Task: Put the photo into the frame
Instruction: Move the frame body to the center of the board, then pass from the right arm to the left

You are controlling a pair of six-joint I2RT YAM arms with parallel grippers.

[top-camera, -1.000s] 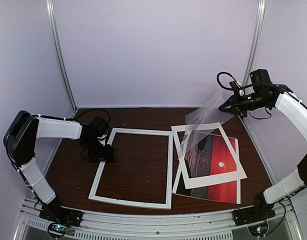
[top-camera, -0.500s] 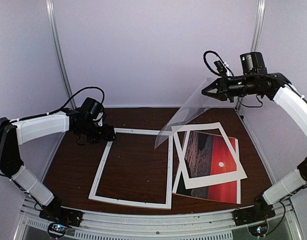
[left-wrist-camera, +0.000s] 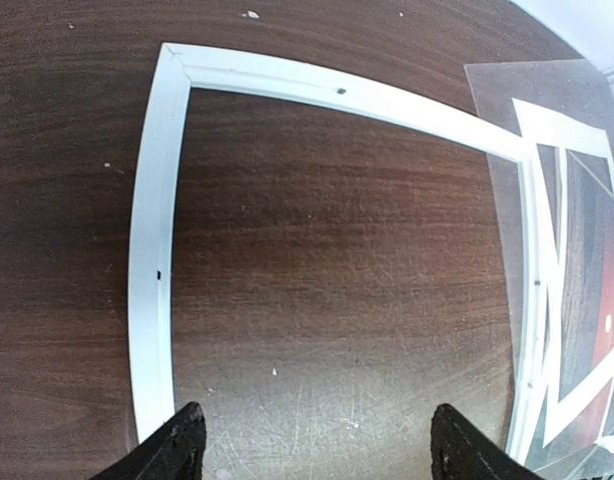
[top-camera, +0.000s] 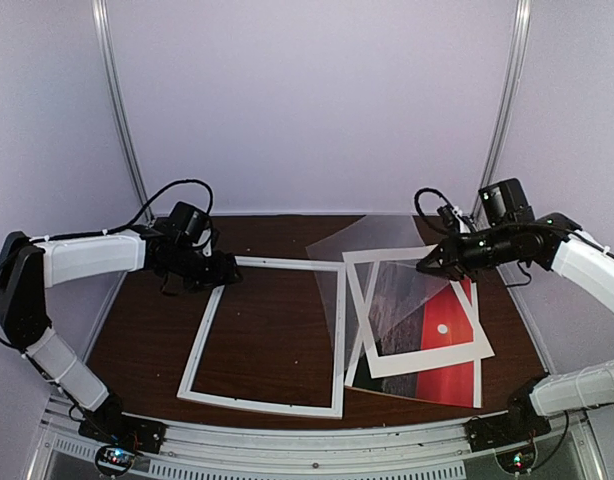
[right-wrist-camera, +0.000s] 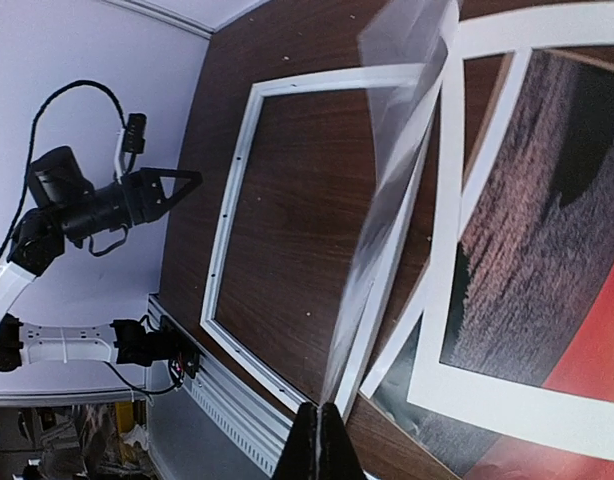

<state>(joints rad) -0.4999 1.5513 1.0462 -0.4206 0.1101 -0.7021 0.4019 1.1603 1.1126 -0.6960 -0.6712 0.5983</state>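
Your frame point(top-camera: 257, 403) lies flat on the table point(top-camera: 137, 330), with bare wood showing inside it. Its long sides run from the near edge toward the far one.

The photo point(top-camera: 437, 382) lies face up just beside the frame's right rail, outside the frame. Its long axis runs nearly parallel to the frame's long sides, turned only slightly. The dark water is on the side toward the frame, and the red sky with the white sun points away from it. A mat point(top-camera: 427, 361) lies skewed on top of the photo, its frame-side edge close to that right rail.

Your right gripper point(right-wrist-camera: 320, 425) has its fingers pressed together on one edge of a clear sheet point(top-camera: 372, 275), above the mat and to the right of the frame. The sheet slopes down toward the frame and crosses the far part of its right rail. You cannot tell whether it touches the rail.

Your left gripper point(left-wrist-camera: 317, 445) is spread wide and holds nothing. It hovers by the frame's far left corner, with its wrist camera looking down into the frame.
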